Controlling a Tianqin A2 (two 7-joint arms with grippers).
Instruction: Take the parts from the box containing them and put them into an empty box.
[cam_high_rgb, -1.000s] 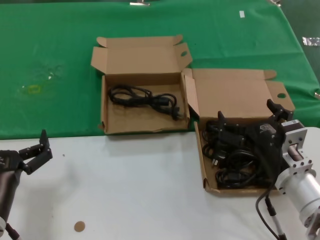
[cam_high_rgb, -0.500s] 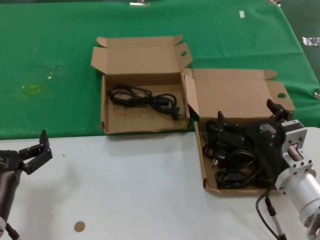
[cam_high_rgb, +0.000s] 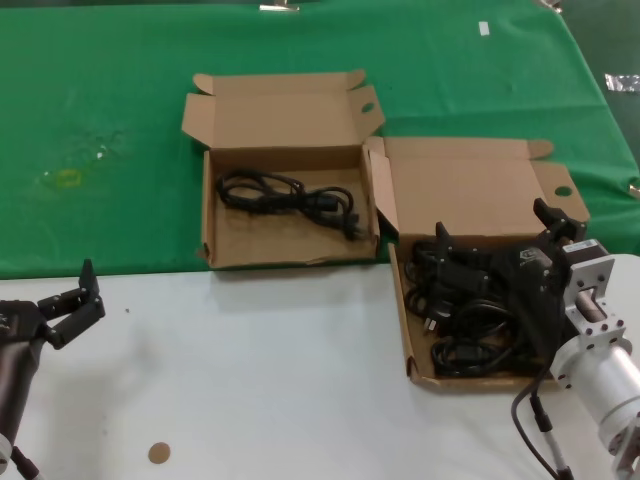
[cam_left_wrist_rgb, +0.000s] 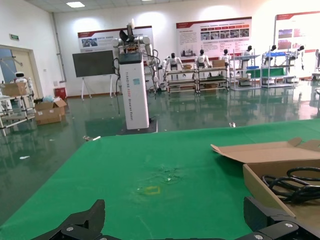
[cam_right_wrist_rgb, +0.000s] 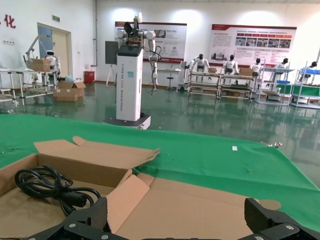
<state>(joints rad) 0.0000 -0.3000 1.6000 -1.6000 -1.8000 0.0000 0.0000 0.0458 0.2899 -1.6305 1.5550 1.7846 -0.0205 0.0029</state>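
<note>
Several coiled black power cords, the parts (cam_high_rgb: 468, 325), fill the box containing them (cam_high_rgb: 403, 325) at the right, whose straight-edged lid (cam_high_rgb: 460, 190) lies open. My right gripper (cam_high_rgb: 492, 224) hovers open just above that pile, with nothing between its fingers. The other box (cam_high_rgb: 260, 238), with the notched lid, sits to the left on the green cloth and holds one cord (cam_high_rgb: 290, 195). In the right wrist view that cord (cam_right_wrist_rgb: 50, 187) shows beyond the open fingers (cam_right_wrist_rgb: 100, 212). My left gripper (cam_high_rgb: 70, 295) waits open at the near left; its view shows the same box (cam_left_wrist_rgb: 262, 187).
A green cloth (cam_high_rgb: 120, 90) covers the far half of the table, and a white surface (cam_high_rgb: 270, 380) the near half. A small brown disc (cam_high_rgb: 159, 453) lies near the front left. A yellowish mark (cam_high_rgb: 68, 178) is on the cloth.
</note>
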